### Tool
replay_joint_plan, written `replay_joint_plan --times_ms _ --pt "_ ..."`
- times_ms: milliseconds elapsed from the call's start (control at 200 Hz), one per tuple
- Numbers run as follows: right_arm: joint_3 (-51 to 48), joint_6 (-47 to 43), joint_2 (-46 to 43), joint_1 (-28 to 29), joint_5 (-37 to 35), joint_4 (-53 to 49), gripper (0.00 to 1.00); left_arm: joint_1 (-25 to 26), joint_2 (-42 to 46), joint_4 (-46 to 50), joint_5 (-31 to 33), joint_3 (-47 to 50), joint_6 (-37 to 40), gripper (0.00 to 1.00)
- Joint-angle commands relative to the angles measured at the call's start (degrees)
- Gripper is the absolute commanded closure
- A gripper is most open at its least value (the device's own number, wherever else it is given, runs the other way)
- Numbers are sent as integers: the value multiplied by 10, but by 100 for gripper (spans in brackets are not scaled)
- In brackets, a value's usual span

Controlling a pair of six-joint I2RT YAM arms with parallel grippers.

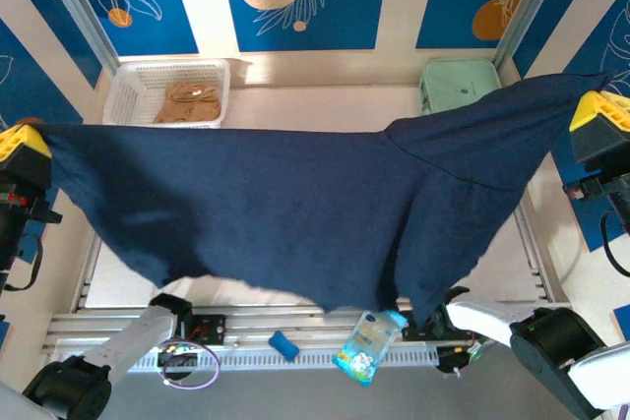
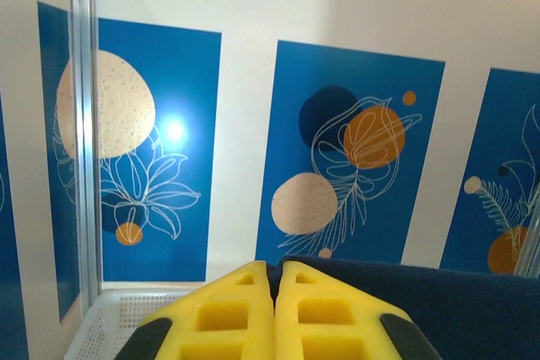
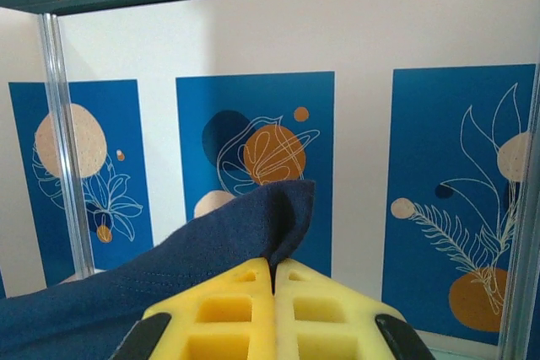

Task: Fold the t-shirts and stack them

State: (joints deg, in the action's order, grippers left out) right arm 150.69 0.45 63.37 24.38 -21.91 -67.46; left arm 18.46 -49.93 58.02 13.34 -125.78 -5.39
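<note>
A: Item one?
B: Navy t-shirt (image 1: 295,213), one piece. It hangs spread wide in the air above the table (image 1: 325,97), stretched from the far left to the far right. Its lower edge sags toward the near rail, lowest right of centre.

A: What holds it?
B: Left gripper (image 1: 22,145), yellow fingers (image 2: 228,314) pressed together, pinching the cloth's left corner. In the left wrist view the navy fabric runs off to the right from just behind the seam of the fingers.

A: And the other end?
B: Right gripper (image 1: 600,120), fingers likewise pressed together, pinching the right corner. In the right wrist view a fold of navy cloth stands up out of the seam and trails down to the left.

A: Item two?
B: Tan t-shirt (image 1: 192,102), one piece, crumpled inside the white basket (image 1: 128,95) at the far left of the table.

A: Other stock?
B: Mint-green case (image 1: 458,81) at the far right, partly covered by the raised navy cloth. On the near rail, a small blue block (image 1: 283,345) and just beside it a pale blue packet (image 1: 369,346).

A: Backdrop?
B: Blue wall panels (image 3: 253,132) with leaf and circle prints.
</note>
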Motion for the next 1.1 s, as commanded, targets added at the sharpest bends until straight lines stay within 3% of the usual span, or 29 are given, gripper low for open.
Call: replay_joint_plan --times_ms 0,355,580,645,831,936,1096 --pt "9 -3 -7 -8 -13 26 100 3 -6 -9 36 -15 20 100" --pt "25 -85 72 35 -111 105 100 3 -93 -49 69 -33 77 100" --pt "-57 -236 134 109 -246 230 100 3 -172 -99 99 -1 124 100" --pt "-81 -239 165 82 -236 244 100 3 -194 -134 106 38 134 100" --pt "-52 -117 315 -72 -92 174 100 1 -292 -241 144 134 160 100" --pt "-21 -102 425 -110 -70 170 100 -5 -374 -303 148 168 169 100" --pt "103 -106 636 -141 -75 153 100 -13 -523 -383 131 173 166 100"
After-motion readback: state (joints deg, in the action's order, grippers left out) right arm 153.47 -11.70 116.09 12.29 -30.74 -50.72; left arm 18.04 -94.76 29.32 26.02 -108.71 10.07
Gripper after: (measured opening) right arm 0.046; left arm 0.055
